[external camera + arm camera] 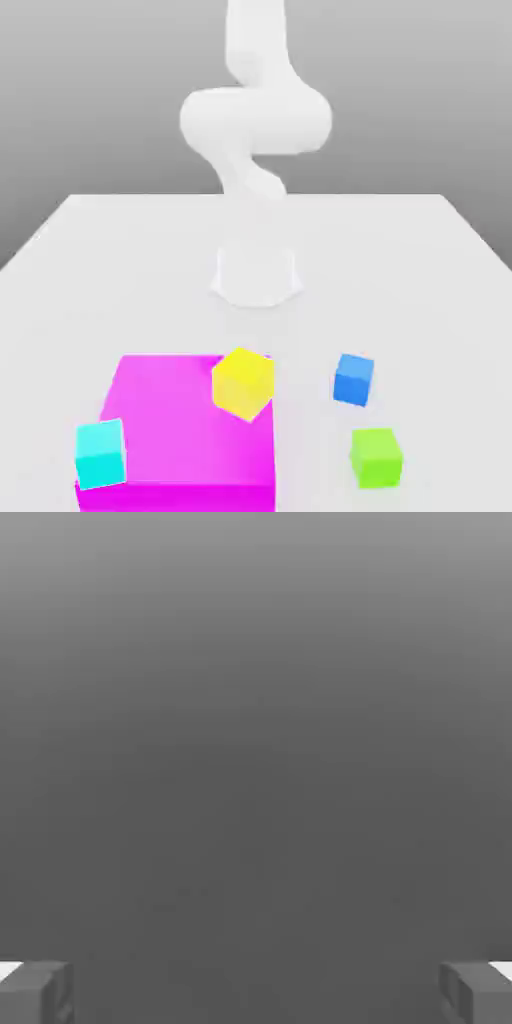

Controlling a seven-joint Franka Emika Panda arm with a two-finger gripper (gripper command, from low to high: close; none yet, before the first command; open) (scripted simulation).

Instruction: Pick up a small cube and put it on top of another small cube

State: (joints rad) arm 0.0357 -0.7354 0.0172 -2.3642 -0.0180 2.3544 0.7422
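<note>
though spread apart, four small cubes [354, 379]

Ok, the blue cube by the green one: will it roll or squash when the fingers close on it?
Probably neither. The blue cube sits flat on the table with square faces, so it should slide rather than roll. It looks rigid and small, likely light. The gripper stands wide open.

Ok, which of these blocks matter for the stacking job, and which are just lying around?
For the job:
- blue cube, to pick up
- green cube, a likely base, close beside it
- fingers, apart

Lying about:
- yellow cube
- cyan cube
- magenta slab
</note>
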